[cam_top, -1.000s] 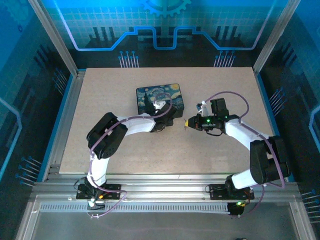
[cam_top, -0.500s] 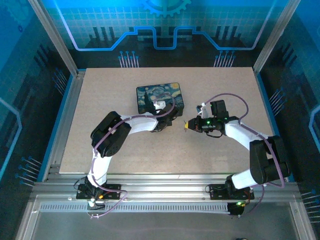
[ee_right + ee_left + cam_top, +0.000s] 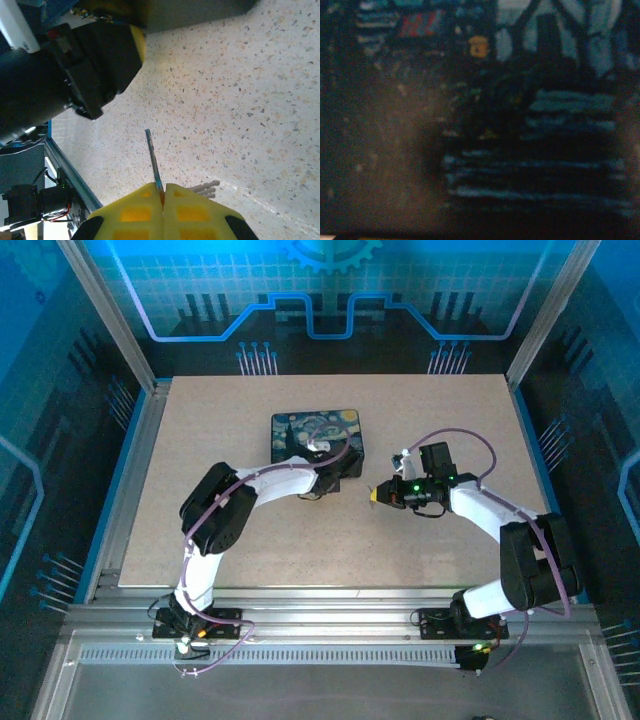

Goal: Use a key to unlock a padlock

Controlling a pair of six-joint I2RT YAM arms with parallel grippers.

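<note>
- Right gripper [image 3: 162,192]: its yellow pads are pressed together on the thin silvery metal key [image 3: 153,157], whose blade juts forward, seemingly aimed for insertion.
- Left gripper [image 3: 337,477]: it sits beside the black box with the swirling-night lid [image 3: 300,430], probably gripping the lid's edge. Its jaws are partly open; I cannot tell the padlock's exact spot.

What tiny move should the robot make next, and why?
Probably lift the box's lid a little with the left gripper, keeping the right still. The left seems to have the lid's edge; the right is shut on the key, whose blade points roughly toward the left, with bare table between them.
</note>
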